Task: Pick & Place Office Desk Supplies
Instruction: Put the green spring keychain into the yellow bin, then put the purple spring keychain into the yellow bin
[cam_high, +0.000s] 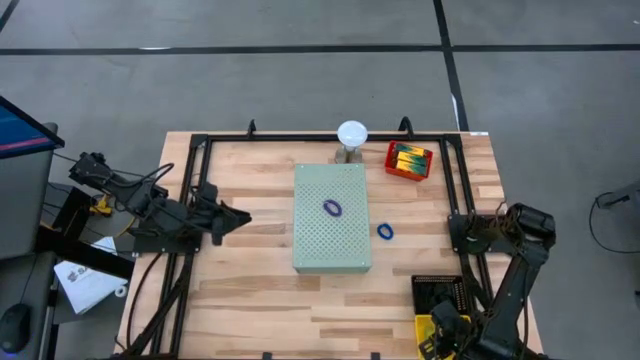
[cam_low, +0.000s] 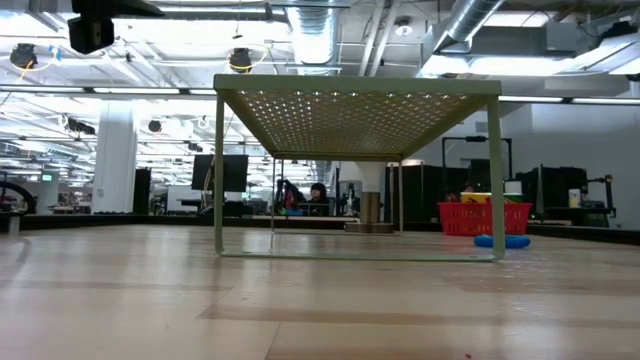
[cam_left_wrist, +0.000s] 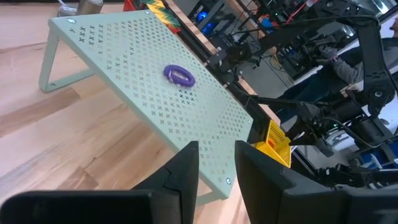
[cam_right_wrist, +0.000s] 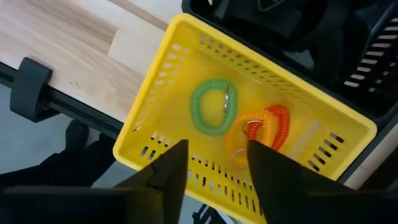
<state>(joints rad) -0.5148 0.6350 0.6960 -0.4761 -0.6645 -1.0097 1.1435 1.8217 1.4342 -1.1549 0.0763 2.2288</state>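
A purple band loop (cam_high: 332, 208) (cam_left_wrist: 179, 76) lies on top of the pale-green perforated board (cam_high: 345, 250). A blue loop (cam_high: 385, 231) (cam_low: 502, 241) lies on the table right of the board. A green loop (cam_right_wrist: 213, 106) and an orange loop (cam_right_wrist: 272, 126) lie in the yellow basket (cam_right_wrist: 155, 134) at the near right. My right gripper (cam_right_wrist: 214, 165) hangs open above them, pointing down, and touches nothing. My left gripper (cam_high: 238, 218) (cam_left_wrist: 216, 168) stands open at the left of the board, with nothing between its fingers.
A red basket (cam_high: 409, 160) holding printed boxes stands at the far right, beside a white dome on a stand (cam_high: 351, 133). A black basket (cam_high: 440, 290) sits just beyond the yellow one. A black frame (cam_high: 300, 138) runs along the table's far, left and right sides.
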